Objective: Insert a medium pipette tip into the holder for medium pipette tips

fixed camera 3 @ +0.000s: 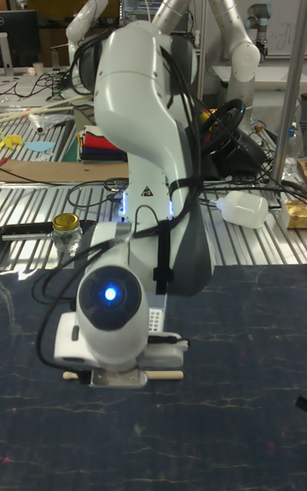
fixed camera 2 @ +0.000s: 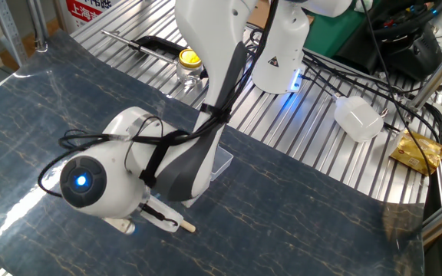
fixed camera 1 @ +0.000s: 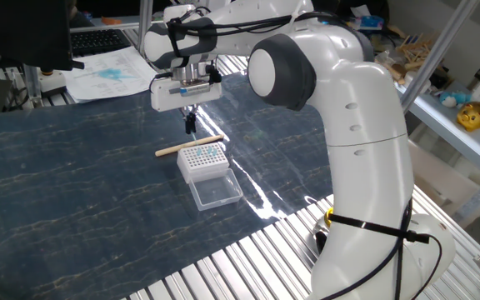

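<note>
The holder point(fixed camera 1: 204, 161) is a small white rack with a grid of holes and a few teal tips at its right side. It sits on the dark mat, with its clear lid point(fixed camera 1: 217, 192) lying open in front. My gripper point(fixed camera 1: 190, 126) hangs just behind the rack, a little above the mat. Its dark fingers point down and look pressed together. The medium pipette tip is too small to make out between them. In the other fixed view and the tall view my own wrist hides the fingers, and only a sliver of the holder point(fixed camera 3: 155, 319) shows.
A long beige wooden stick point(fixed camera 1: 188, 147) lies on the mat between gripper and rack; its end point(fixed camera 2: 184, 226) pokes out under my wrist. A yellow-lidded jar point(fixed camera 2: 189, 63) stands on the metal slats beyond the mat. Papers point(fixed camera 1: 111, 73) lie at the far edge.
</note>
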